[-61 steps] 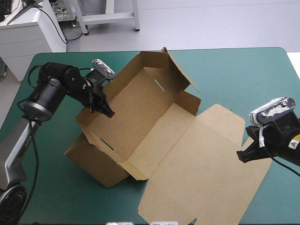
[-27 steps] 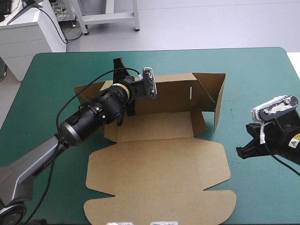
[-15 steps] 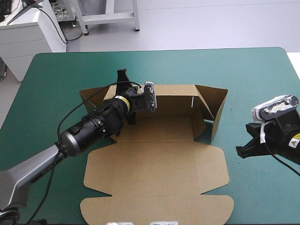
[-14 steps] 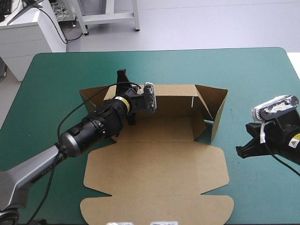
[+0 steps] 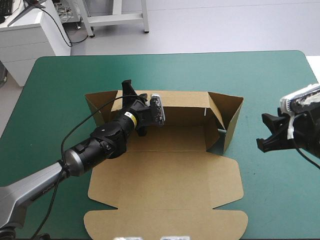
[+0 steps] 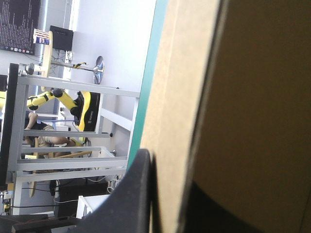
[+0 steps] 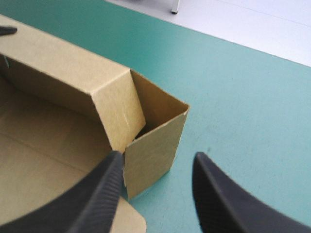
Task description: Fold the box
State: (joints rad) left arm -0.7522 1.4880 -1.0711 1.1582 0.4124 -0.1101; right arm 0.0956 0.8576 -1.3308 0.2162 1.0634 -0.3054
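Clamping the far wall of the box point(image 5: 170, 170) at the middle of the table point(image 5: 260, 75), the left gripper point(image 6: 167, 204) pinches board; the lid lies flat toward the near edge. By the right edge the right gripper point(image 7: 158, 160) hovers, fingers spread.

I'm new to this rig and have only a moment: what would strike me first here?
The brown box, half built, fills the middle of the high view: its far wall stands up while the lid lies flat toward the near edge. The left tool is shut on that far wall, near its left end. The right tool hangs open, apart from the box, off its right end.
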